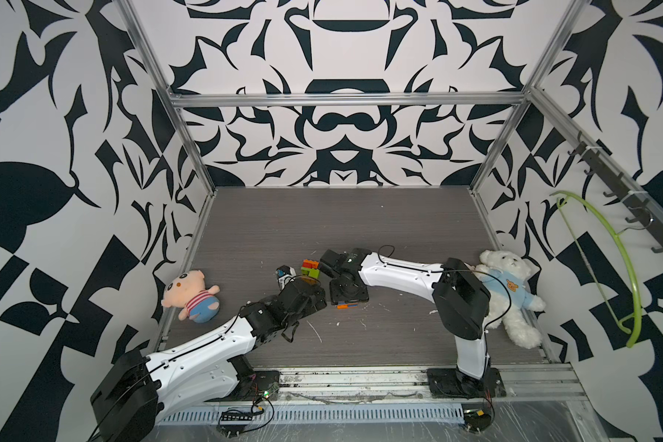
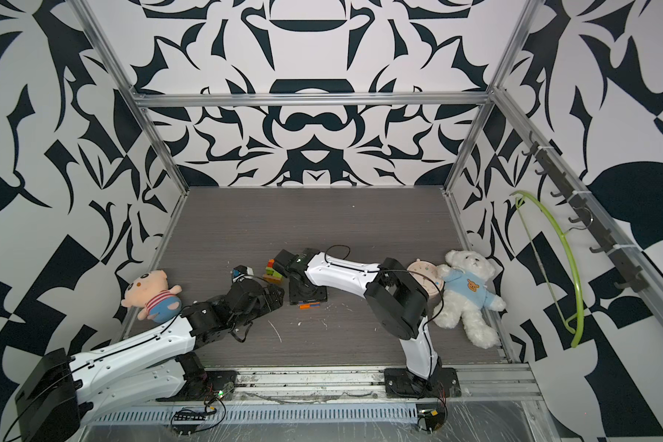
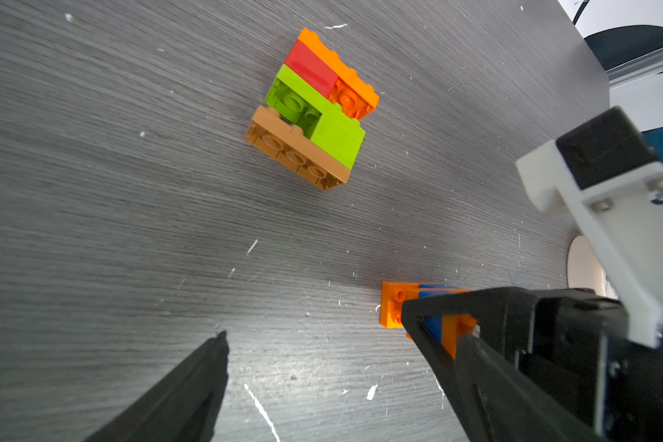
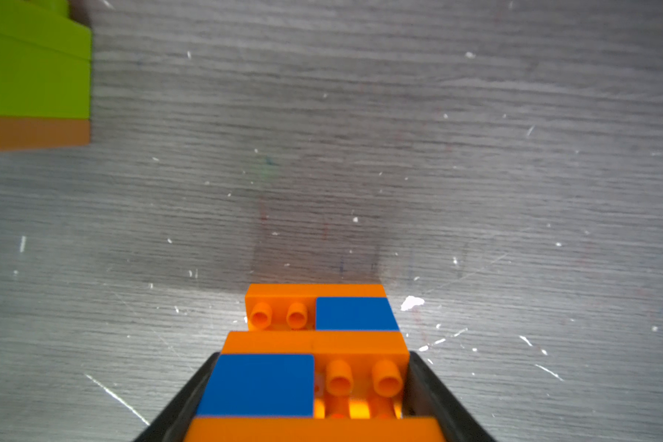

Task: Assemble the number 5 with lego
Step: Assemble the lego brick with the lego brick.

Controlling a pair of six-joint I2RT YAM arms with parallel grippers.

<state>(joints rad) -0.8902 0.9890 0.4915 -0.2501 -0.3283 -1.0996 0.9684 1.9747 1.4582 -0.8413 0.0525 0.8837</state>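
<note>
The big grey table (image 1: 341, 222) holds everything. Two robot arms lean in toward its middle. A white teddy bear (image 1: 510, 294) lies at one side and a pig doll (image 1: 192, 294) lies at the other, both well away from the bricks.

The right gripper (image 4: 311, 386) is shut on the orange and blue lego piece (image 4: 322, 340). Its two black fingers are only as far apart as the piece is wide, and they press on two of its sides. That piece is low at the table, near the front middle. The left gripper (image 3: 314, 325) is open as wide as it goes and holds nothing (it just hangs close by).

The other lego clump (image 3: 314, 111) is made of green, red, orange and tan bricks. It lies on the table a little farther back, apart from the held piece.

These bricks are probably light and hard, so they will not squash. Their sides look smooth and may slip. I think the best place to hold is the flat sides, not the bumps. Squeezing right at a join might pop the bricks apart.
</note>
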